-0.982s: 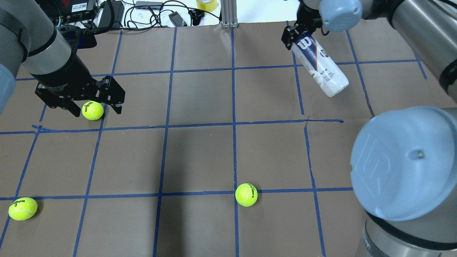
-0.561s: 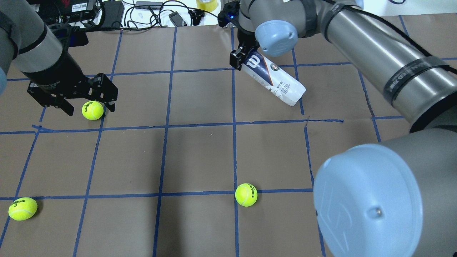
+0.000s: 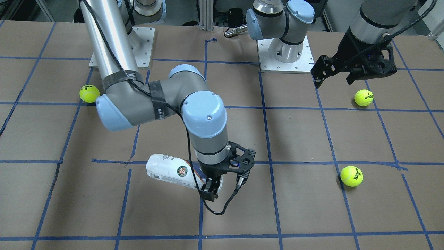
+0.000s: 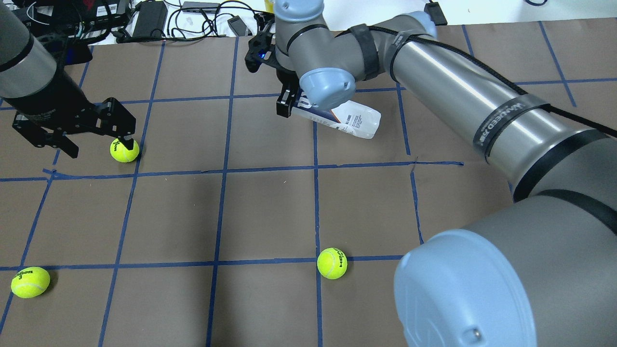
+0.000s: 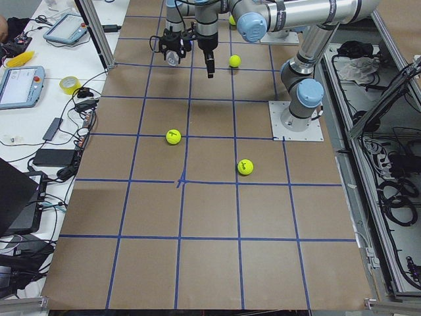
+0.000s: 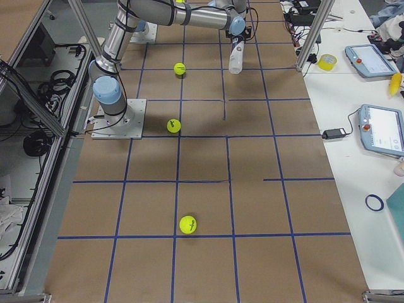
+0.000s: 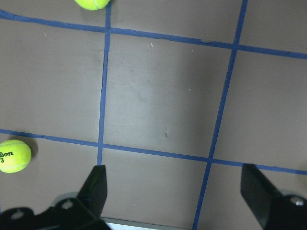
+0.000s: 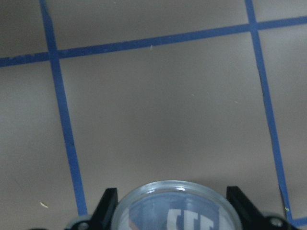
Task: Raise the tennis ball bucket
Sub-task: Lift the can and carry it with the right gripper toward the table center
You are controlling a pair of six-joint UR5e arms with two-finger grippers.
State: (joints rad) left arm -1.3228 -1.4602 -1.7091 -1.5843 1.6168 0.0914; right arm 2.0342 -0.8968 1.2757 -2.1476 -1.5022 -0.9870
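Holding tennis ball bucket (image 3: 168, 172) aloft, right gripper (image 3: 211, 189) pinching its hidden end, left gripper (image 4: 96, 147) spread

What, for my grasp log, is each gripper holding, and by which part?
The right gripper is shut on the tennis ball bucket at its navy-labelled end; the left gripper is open, holding nothing.

Silver-grey arm tubes (image 3: 110, 34), pale blue joint caps (image 3: 204, 114), black claws (image 3: 333, 83) (openwork frames), black taped-on cable (image 3: 215, 213)
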